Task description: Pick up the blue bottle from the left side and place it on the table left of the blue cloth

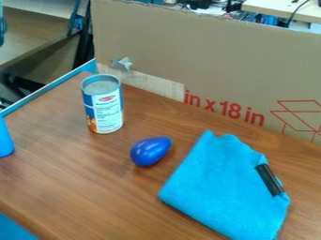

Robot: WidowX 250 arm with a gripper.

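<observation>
wood-grained table (pixel 81 183) bears a blue egg-shaped object (pixel 150 151) between an upright can (pixel 106 110) and a turquoise cloth (pixel 219 187). brown cardboard (pixel 219 56) stands behind, a pale desktop (pixel 288 8) beyond; whether the claw is wide or narrow, i cannot tell.

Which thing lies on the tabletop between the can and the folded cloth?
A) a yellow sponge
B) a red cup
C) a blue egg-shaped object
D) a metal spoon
C: a glossy blue egg-shaped object lies on the wooden tabletop, with the can on one side of it and the folded light-blue cloth on the other.
</observation>
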